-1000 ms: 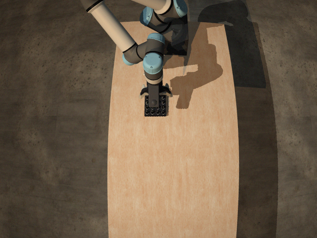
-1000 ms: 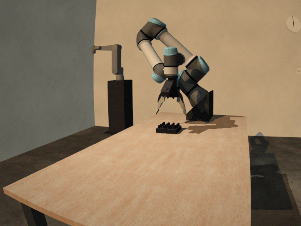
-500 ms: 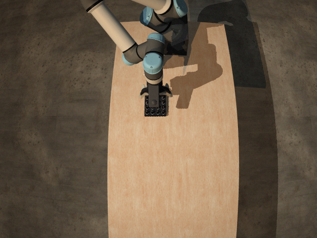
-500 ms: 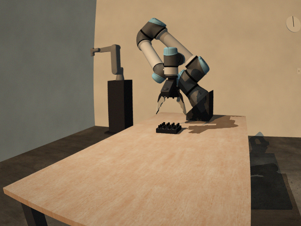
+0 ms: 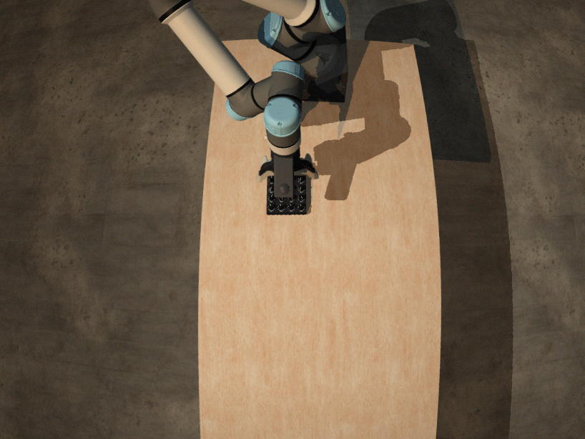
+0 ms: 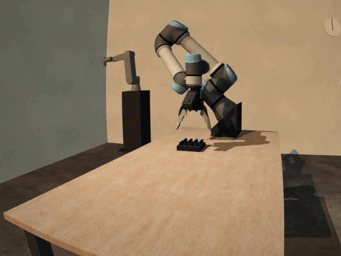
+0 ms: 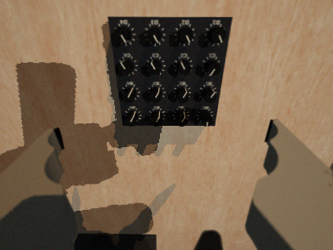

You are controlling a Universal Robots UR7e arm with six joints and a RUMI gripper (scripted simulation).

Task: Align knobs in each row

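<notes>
The knob box (image 6: 191, 145) lies flat on the wooden bench (image 6: 170, 192), near the arm's base end. The pincer (image 6: 193, 121) hangs above it, well apart, tips downward, fingers spread fully and grasping nothing.

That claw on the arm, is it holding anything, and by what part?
Nothing is held. The gripper hangs wide open above the knob box, its fingers apart and touching no knob.

Wall clock (image 6: 332, 26), black pedestal (image 6: 136, 118).
</notes>
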